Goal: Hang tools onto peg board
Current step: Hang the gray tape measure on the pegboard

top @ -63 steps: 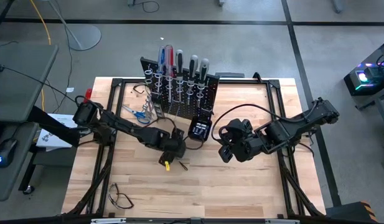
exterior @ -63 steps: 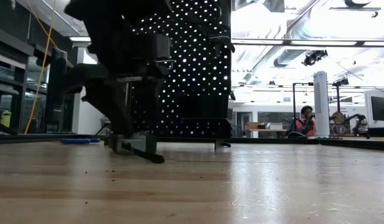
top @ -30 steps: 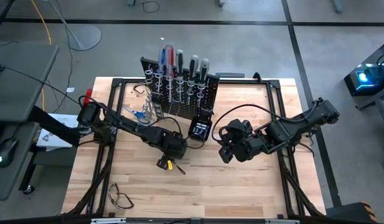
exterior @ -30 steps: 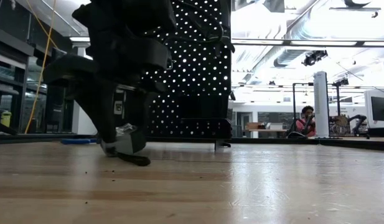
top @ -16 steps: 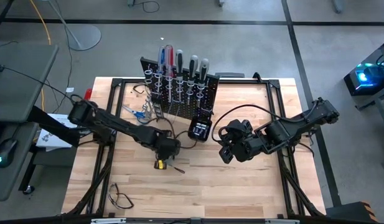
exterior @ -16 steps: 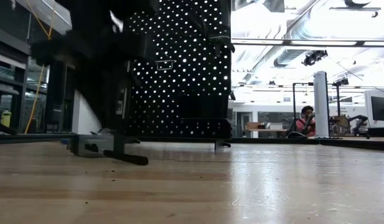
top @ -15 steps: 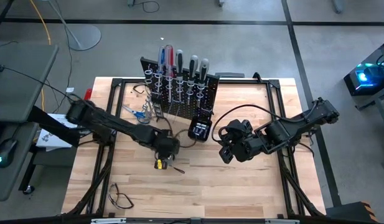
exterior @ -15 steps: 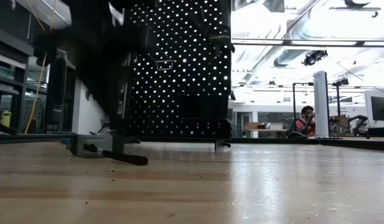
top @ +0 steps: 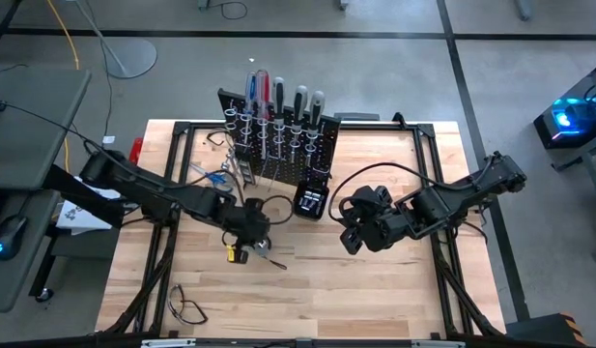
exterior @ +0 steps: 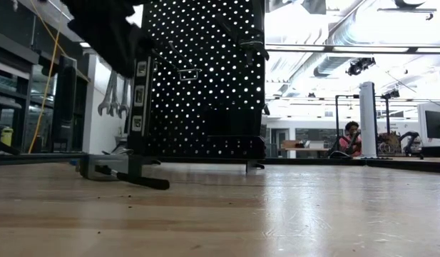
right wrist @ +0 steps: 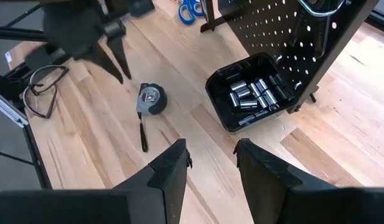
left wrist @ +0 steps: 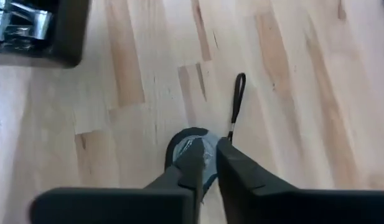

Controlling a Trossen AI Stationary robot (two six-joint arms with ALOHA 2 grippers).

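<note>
Left hand (left wrist: 207,163) nearly closed above tape measure (right wrist: 150,99), empty.

The left arm reaches in from the left edge of the worktop (top: 394,290), stretched long and low toward the middle, its wrist bent so that the left hand (top: 241,246) points down at the boards. In the left wrist view its two dark fingers (left wrist: 238,171) stand close together with only a thin slit between them, though whether they pinch anything is hard to tell. The right arm comes in from the right side, elbow folded, and waits with the right hand (top: 348,232) near the centre, its fingers (right wrist: 266,174) parted.
</note>
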